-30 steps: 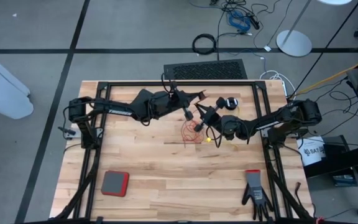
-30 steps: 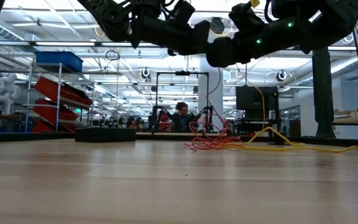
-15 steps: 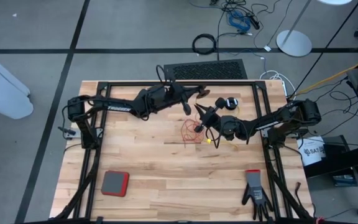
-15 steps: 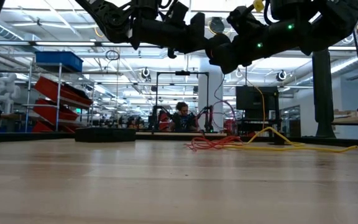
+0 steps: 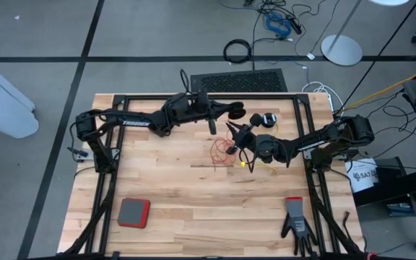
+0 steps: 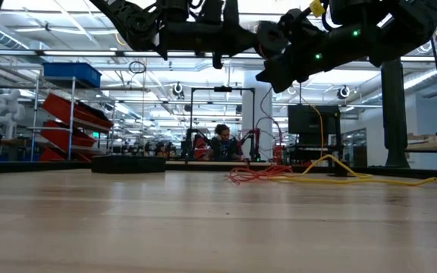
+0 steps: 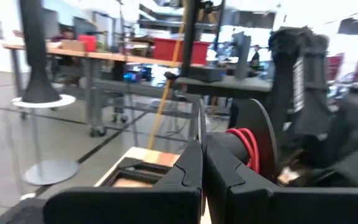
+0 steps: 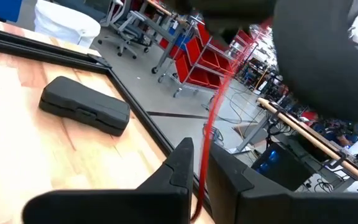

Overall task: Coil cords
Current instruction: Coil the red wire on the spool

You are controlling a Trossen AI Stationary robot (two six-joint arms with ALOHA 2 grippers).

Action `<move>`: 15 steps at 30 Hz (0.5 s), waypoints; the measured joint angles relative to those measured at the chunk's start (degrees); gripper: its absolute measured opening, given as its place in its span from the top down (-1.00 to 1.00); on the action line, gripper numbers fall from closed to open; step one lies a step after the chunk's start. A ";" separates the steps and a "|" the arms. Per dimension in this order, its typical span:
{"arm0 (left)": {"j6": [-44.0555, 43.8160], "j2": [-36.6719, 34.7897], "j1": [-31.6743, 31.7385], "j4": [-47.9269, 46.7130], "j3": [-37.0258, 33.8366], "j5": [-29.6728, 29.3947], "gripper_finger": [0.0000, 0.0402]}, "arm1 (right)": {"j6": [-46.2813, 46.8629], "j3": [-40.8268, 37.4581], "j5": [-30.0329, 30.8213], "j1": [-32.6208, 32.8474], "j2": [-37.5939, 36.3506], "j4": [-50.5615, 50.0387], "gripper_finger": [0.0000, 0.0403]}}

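Note:
My left gripper (image 5: 230, 110) (image 7: 202, 163) is level above the table's far middle, shut on a black reel (image 7: 253, 140) wound with reddish-orange cord (image 7: 244, 138). From the reel (image 8: 328, 56) the cord (image 8: 211, 124) drops between the fingers of my right gripper (image 5: 235, 134) (image 8: 199, 163), which are nearly shut on it. The rest of the cord lies as a loose tangle (image 5: 222, 152) (image 6: 256, 174) on the table. The yellow cord (image 5: 245, 163) (image 6: 355, 178) lies beside the tangle. A second black reel (image 5: 268, 119) with a pale centre lies flat near the far edge. My left gripper pinches the reel's thin side disc (image 7: 202, 124), seen edge on, between its two fingers, coming level from the table's left. The reel stands on edge, lifted clear of the table. My right gripper has the reddish-orange cord's single strand (image 8: 202, 177) between its fingers, just below the reel. The fingers lie across the strand, which runs on down to the tangle.
A flat black case (image 8: 86, 106) lies by the far frame rail. A red and grey pad (image 5: 133, 212) sits near the front left and a black glove (image 5: 295, 224) near the front right. Black frame rails (image 5: 193, 97) border the wooden table.
My left gripper has risen a little, rolling about its own pointing line with the reel in its hold. My right gripper has stayed in place.

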 joint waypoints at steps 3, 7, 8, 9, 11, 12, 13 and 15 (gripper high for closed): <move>-0.60 -1.49 0.08 -0.36 0.00 3.30 1.00 | -0.01 0.00 0.00 0.49 -0.02 -0.30 0.87; -0.68 -3.84 0.04 -2.26 0.00 6.65 1.00 | -0.33 0.00 -0.09 1.69 -0.07 -0.99 0.87; 0.29 -4.61 0.10 -3.74 0.00 7.44 1.00 | -0.62 0.00 -0.15 2.09 -0.07 -1.28 0.87; 1.41 -5.14 0.15 -5.03 0.00 8.42 1.00 | -0.94 0.00 -0.15 2.52 -0.07 -1.49 0.87; 2.45 -6.18 0.37 -7.65 -0.03 11.03 1.00 | -1.37 0.02 -0.13 3.41 -0.07 -1.76 0.87; 2.41 -6.57 0.51 -8.42 -0.07 12.42 1.00 | -1.66 0.02 -0.13 3.78 -0.07 -1.86 0.87; 2.35 -6.93 0.55 -8.98 -0.07 13.79 1.00 | -1.97 0.02 -0.15 4.09 -0.07 -1.84 0.87; 2.17 -7.69 0.78 -10.45 -0.07 16.82 1.00 | -2.70 0.02 -0.17 4.62 -0.07 -1.84 0.87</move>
